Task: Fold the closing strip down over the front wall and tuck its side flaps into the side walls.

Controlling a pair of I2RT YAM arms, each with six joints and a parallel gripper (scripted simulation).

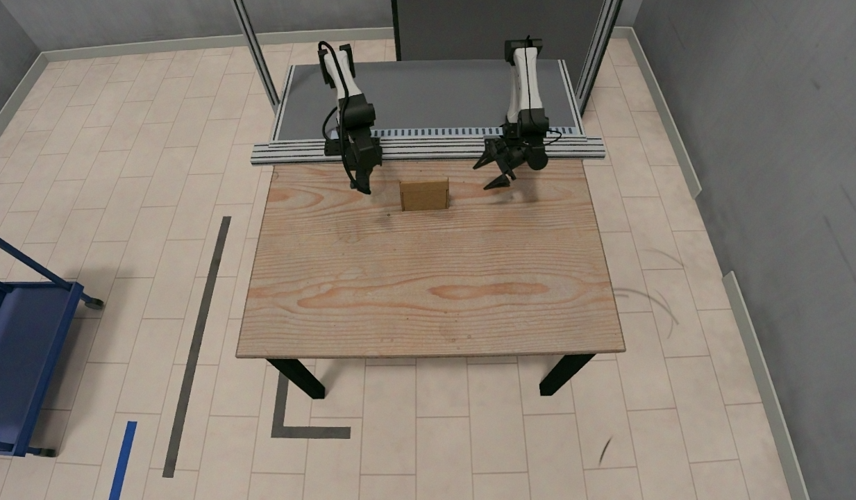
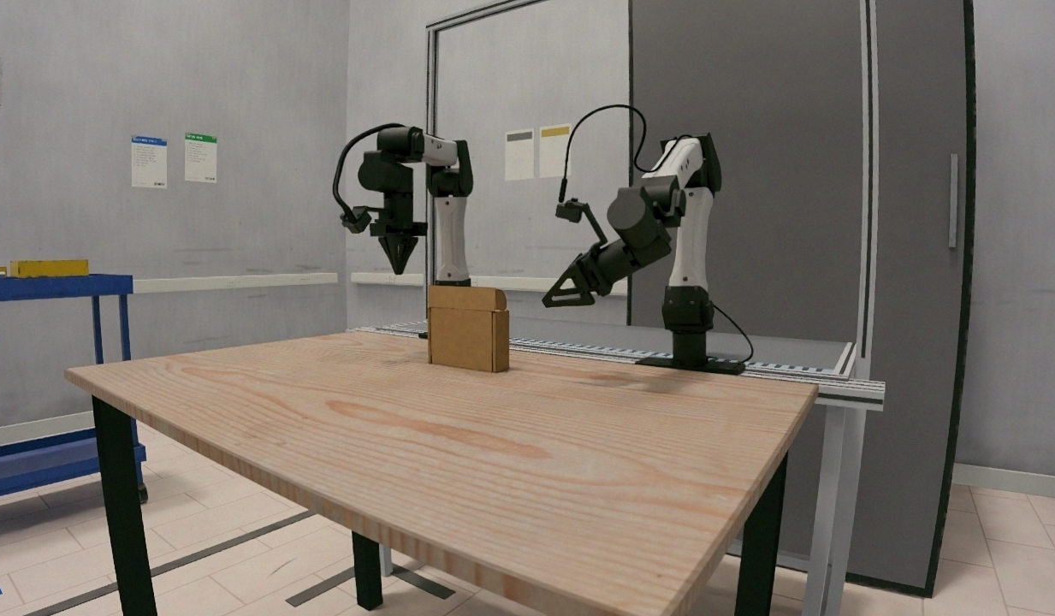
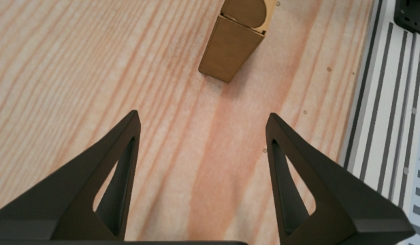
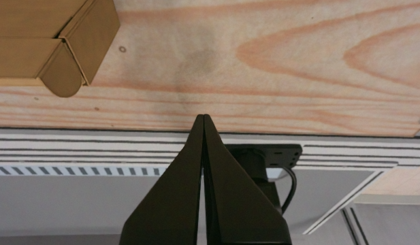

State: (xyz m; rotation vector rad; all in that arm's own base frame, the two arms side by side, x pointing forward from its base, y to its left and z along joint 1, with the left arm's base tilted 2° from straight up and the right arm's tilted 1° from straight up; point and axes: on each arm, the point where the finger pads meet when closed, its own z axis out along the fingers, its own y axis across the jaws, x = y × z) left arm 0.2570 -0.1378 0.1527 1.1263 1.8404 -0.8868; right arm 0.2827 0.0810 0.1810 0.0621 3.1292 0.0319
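Both arms (image 1: 528, 83) (image 2: 691, 229) (image 1: 350, 102) (image 2: 450, 229): white links, black rounded joint housings, loose black cables, black tapered fingers with triangular cutouts visible in lower left and lower right of the left wrist view.

Box (image 3: 233, 47) (image 4: 36, 37) cropped in wrist views.

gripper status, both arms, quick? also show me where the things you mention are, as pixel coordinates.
Left gripper (image 1: 480, 178) (image 2: 547, 301) (image 3: 203, 113): open, nothing between the fingers.
Right gripper (image 1: 366, 190) (image 2: 399, 271) (image 4: 203, 116): closed, fingertips together, holding nothing.
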